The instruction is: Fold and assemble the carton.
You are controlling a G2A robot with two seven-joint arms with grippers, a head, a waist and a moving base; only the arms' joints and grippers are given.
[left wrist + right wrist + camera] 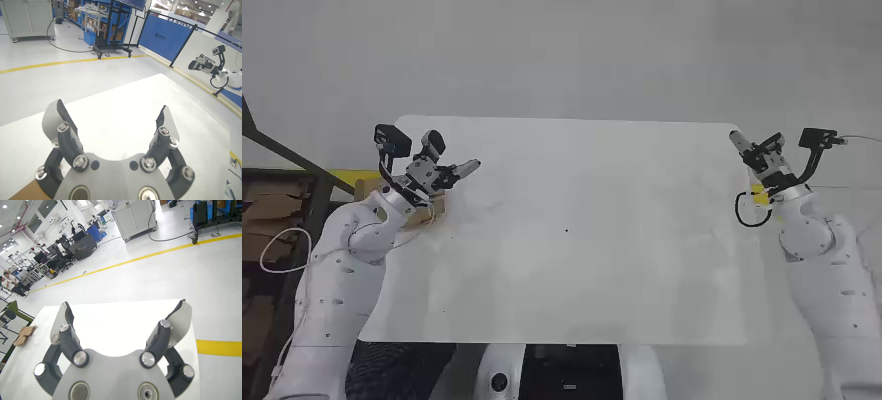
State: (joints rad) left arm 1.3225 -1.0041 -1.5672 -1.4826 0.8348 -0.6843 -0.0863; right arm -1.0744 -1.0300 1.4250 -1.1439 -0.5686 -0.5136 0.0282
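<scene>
At far corners of the table (572, 260), left gripper (112, 103) wide, right gripper (124, 302) wide, carton (24, 332) under left arm.

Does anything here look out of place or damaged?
The carton lies at the very edge of the table, by the left gripper and far from the right gripper. Its flaps seem bent. I see no tear.

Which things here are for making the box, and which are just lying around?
For the job:
carton, brown cardboard at the edge of the table
left pincer, open, close to the carton
right pincer, open, at the table's opposite side

Just lying about:
dark speck on the table
grey cabinet on the floor behind
yellow floor line
</scene>
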